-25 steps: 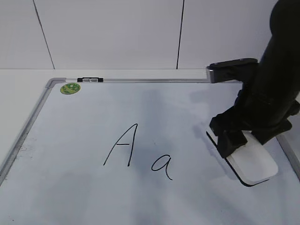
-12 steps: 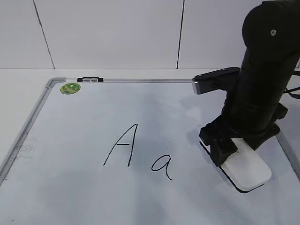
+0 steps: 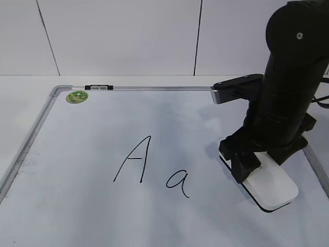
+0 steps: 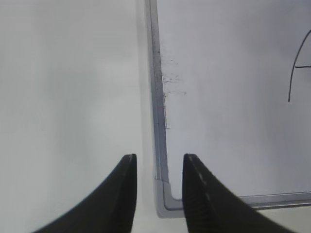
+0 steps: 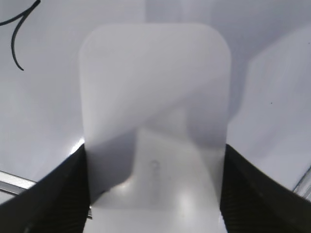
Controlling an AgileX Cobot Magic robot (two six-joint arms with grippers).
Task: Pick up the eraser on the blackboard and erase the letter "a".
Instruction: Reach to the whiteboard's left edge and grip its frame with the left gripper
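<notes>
Right gripper (image 3: 248, 163) jaws grasp the eraser (image 3: 270, 185) at the letter "a" (image 3: 178, 182)'s 3 o'clock; left gripper (image 4: 159, 167) jaws released.

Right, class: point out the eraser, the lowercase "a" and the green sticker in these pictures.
eraser (image 3: 275, 189), exterior view, on its white top near the free end.
lowercase "a" (image 3: 177, 182), exterior view, on the stroke of its round loop.
green sticker (image 3: 77, 96), exterior view, at its centre.
</notes>
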